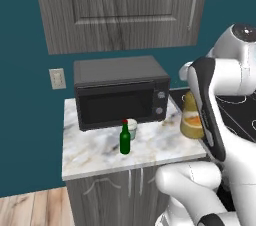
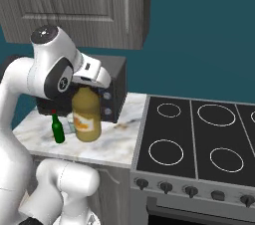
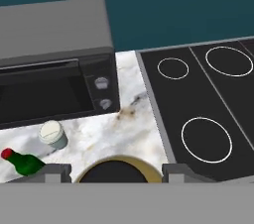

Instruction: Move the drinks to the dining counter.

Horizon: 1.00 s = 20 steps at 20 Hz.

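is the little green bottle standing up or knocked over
Upright: the green bottle stands on the marble worktop, red cap on top, beside the white cup.

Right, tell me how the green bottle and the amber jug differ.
The green bottle is slim with a red cap; the amber jug is squat with a black cap. The bottle stands on the marble worktop; the jug hangs lifted between the gripper fingers. Both are upright and capped.

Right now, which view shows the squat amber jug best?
The right base view: the squat amber jug hangs whole below the gripper. The left base view has it half hidden by the arm; the hand view gives only its black cap and part of the amber rim around it.
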Available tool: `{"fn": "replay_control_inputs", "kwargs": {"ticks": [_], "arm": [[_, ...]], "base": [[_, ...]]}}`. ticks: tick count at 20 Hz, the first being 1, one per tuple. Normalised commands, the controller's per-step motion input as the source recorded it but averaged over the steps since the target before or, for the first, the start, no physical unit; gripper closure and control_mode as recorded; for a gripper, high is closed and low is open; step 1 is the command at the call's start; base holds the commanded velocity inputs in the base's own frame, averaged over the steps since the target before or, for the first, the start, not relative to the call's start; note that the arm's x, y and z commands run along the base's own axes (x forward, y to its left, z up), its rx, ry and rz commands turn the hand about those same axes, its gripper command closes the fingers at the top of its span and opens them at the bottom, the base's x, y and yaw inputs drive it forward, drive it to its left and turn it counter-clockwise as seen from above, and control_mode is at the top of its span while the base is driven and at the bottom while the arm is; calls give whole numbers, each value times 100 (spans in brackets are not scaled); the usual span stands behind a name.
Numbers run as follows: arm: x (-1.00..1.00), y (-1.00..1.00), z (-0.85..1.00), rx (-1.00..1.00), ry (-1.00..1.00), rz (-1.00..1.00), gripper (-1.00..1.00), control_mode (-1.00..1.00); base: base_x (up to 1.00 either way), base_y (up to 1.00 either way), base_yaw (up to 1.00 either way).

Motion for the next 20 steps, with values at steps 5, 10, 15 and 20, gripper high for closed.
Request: {"fn": "replay_control_inputs", "kwargs": {"ticks": [5,10,15,20], "arm": [[-49,0,41,0,0,0,100,-100],[-23,1,13,0,-3,3,100,-100],[-19,13,0,0,-3,20,100,-100],[0,0,0,0,0,0,100,100]], "base": [[0,0,0],[0,0,0],[0,0,0],[-39,41,55]]}}
